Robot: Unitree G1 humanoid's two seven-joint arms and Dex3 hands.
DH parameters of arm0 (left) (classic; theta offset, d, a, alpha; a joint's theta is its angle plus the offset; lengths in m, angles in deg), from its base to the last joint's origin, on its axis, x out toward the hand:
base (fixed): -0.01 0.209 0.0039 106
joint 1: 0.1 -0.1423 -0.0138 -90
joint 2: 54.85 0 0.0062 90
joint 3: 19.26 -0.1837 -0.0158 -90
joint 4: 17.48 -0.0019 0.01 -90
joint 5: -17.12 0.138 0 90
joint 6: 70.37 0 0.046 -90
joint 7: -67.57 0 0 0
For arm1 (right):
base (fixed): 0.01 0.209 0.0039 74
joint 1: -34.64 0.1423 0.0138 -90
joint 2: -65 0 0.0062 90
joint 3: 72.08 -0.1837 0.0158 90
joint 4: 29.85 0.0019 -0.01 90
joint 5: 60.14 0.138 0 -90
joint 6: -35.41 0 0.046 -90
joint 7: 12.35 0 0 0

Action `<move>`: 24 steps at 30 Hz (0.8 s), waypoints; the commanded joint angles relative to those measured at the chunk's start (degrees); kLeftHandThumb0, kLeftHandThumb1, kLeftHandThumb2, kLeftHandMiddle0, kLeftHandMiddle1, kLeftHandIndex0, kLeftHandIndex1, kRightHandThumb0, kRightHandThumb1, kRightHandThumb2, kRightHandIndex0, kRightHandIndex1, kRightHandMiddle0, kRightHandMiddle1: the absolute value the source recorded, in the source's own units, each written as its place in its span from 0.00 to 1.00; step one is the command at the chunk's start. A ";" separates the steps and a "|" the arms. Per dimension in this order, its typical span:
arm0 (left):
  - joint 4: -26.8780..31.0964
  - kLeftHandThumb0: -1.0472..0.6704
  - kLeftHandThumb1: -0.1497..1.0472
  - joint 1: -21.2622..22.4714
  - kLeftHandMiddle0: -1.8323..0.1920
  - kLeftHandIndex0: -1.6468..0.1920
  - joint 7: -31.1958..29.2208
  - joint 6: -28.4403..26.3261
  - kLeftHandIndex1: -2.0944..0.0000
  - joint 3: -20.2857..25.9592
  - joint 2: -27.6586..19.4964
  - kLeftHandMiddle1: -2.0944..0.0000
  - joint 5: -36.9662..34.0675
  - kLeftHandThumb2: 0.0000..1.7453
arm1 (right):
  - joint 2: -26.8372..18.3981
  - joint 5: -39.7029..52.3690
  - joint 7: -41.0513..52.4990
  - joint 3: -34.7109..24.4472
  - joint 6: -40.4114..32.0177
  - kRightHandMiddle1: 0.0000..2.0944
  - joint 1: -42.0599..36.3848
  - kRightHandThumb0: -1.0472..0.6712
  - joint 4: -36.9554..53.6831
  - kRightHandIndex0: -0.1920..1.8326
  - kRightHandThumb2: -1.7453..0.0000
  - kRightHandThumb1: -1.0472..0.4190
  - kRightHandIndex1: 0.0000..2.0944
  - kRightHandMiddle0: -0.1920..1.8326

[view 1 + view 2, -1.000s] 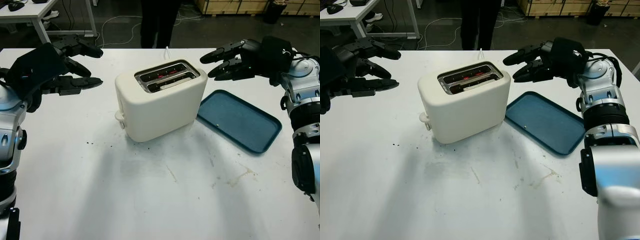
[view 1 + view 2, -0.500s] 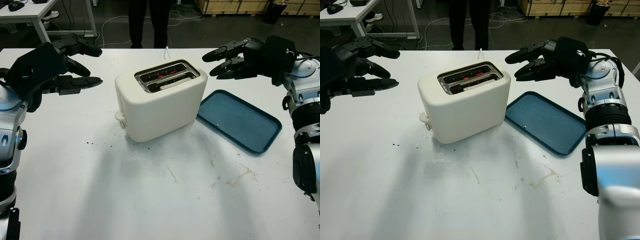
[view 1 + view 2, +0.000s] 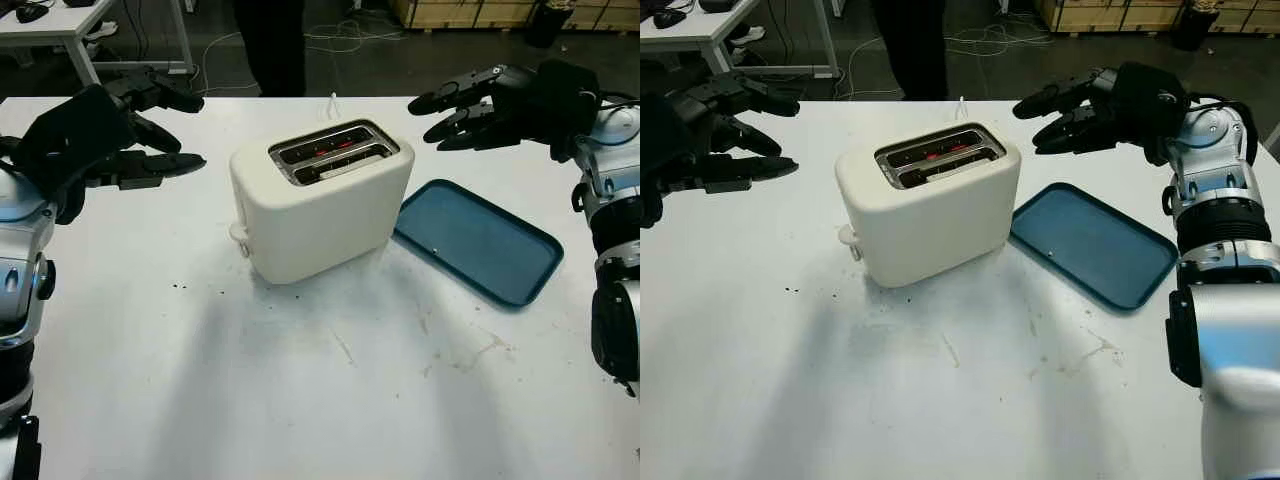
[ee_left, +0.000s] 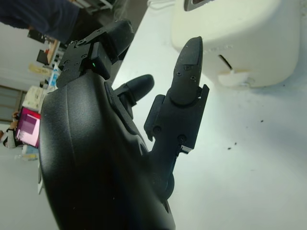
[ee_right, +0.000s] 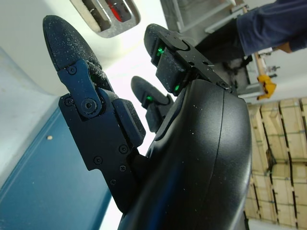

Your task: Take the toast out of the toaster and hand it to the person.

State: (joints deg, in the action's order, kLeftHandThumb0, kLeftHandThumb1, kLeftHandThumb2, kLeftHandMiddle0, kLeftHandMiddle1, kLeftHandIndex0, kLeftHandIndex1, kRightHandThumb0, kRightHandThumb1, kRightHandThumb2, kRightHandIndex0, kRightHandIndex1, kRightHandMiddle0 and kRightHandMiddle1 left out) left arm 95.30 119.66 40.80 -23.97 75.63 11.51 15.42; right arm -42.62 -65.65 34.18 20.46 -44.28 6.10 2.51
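Two toaster (image 3: 320,198) slots, contents perhaps toast

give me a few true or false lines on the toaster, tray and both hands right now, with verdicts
1. The toaster stands upright on the white table. True.
2. The blue tray holds a slice of toast. False: nothing lies on it.
3. The right hand is open, in the air beyond the tray. True.
4. The left hand grips the toaster's lever. False: it is open, apart from the toaster on its lever side.
5. A person stands beyond the table's far edge. True.
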 commanded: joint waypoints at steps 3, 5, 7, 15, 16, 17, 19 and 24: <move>-0.09 0.42 0.79 1.18 0.89 0.87 0.50 -0.16 0.53 -0.46 -0.57 0.32 0.65 0.12 | -0.13 0.12 0.54 0.15 0.99 0.00 0.87 0.12 0.29 0.33 1.00 0.17 0.28 0.43; -0.11 0.41 0.79 0.95 0.89 0.87 0.65 0.42 0.53 -0.63 -0.65 0.32 0.97 0.12 | 0.05 0.10 0.42 0.21 0.74 0.00 0.64 0.12 0.59 0.34 1.00 0.18 0.29 0.44; -0.10 0.41 0.79 0.86 0.88 0.87 0.83 0.57 0.53 -0.82 -0.68 0.33 1.17 0.13 | 0.19 0.05 0.11 0.28 0.95 0.00 0.36 0.12 0.80 0.34 1.00 0.18 0.29 0.44; -0.17 0.42 0.79 1.07 0.88 0.86 0.83 0.01 0.54 -0.47 -0.54 0.34 0.37 0.13 | 0.51 0.93 0.26 -0.19 -0.49 0.01 -0.72 0.13 2.18 0.34 1.00 0.20 0.30 0.45; -0.19 0.42 0.79 1.06 0.88 0.86 0.85 0.07 0.54 -0.71 -0.79 0.34 0.66 0.13 | 0.46 0.94 0.28 -0.20 -0.51 0.00 -0.80 0.13 2.22 0.33 1.00 0.20 0.30 0.44; -0.19 0.42 0.79 1.03 0.89 0.86 0.87 0.18 0.54 -0.91 -0.97 0.34 0.92 0.14 | 0.41 0.98 0.30 -0.24 -0.38 0.00 -0.89 0.14 2.20 0.33 1.00 0.20 0.30 0.44; -0.18 0.42 0.78 0.97 0.89 0.86 0.94 0.46 0.54 -1.22 -1.15 0.34 1.29 0.14 | 0.34 1.04 0.31 -0.30 -0.28 0.00 -1.06 0.14 2.24 0.33 1.00 0.19 0.30 0.44; -0.28 0.41 0.78 1.19 0.88 0.86 0.84 0.21 0.55 -1.28 -1.12 0.34 1.07 0.14 | 0.19 0.83 0.27 -0.18 -0.17 0.00 -1.12 0.13 2.09 0.32 1.00 0.19 0.30 0.44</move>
State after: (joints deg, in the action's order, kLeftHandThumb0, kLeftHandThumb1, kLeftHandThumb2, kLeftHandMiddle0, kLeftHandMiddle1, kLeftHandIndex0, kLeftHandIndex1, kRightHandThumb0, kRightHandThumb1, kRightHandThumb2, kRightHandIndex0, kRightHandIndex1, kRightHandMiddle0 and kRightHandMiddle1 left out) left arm 95.30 119.91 41.44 -23.94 74.58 11.46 15.52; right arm -42.42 -65.34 34.40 20.54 -44.31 5.35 4.22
